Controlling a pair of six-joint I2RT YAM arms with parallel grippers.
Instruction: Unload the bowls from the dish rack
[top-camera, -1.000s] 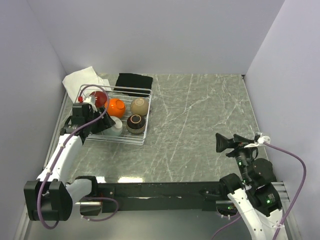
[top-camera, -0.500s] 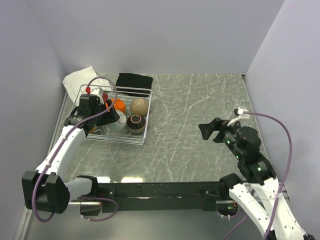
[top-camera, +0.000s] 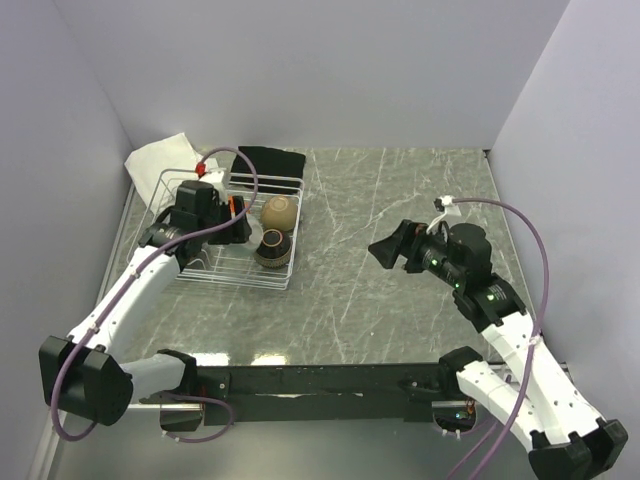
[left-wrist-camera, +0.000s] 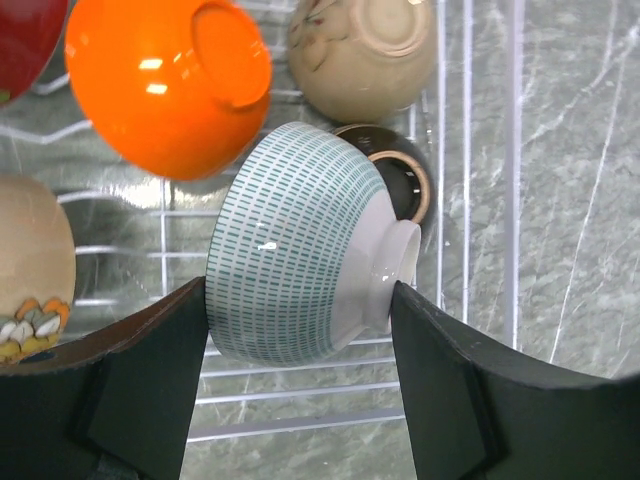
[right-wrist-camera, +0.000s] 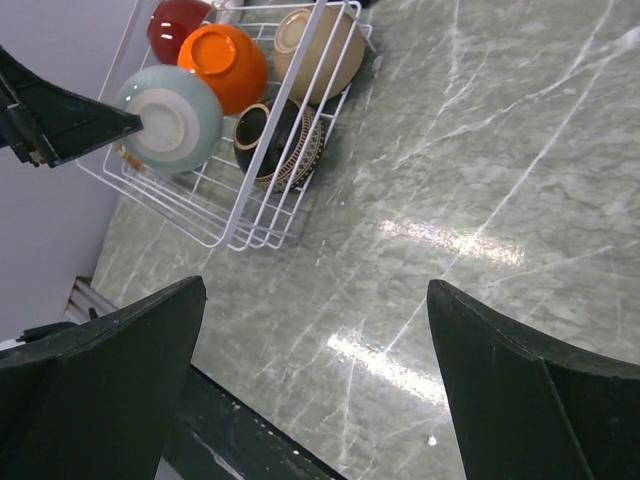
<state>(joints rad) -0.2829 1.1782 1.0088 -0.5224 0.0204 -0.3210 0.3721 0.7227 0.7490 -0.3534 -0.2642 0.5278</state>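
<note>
Here our left gripper (left-wrist-camera: 300, 305) is clamped on the pale teal bowl (left-wrist-camera: 285, 240), held over the dish rack (right-wrist-camera: 275, 125), while our right gripper (right-wrist-camera: 315, 295) stands wide apart and empty above the table (top-camera: 400, 220). We count six bowls (left-wrist-camera: 165, 85); the dark red bowl (left-wrist-camera: 25, 40) is cut off by the frame edge

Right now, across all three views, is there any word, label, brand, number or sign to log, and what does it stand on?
None: no readable text in any view.
pale teal bowl: rows of small dashes only, a pattern, not lettering.
beige bowl: a painted motif, no words.
dish rack and table: no label visible.
</note>
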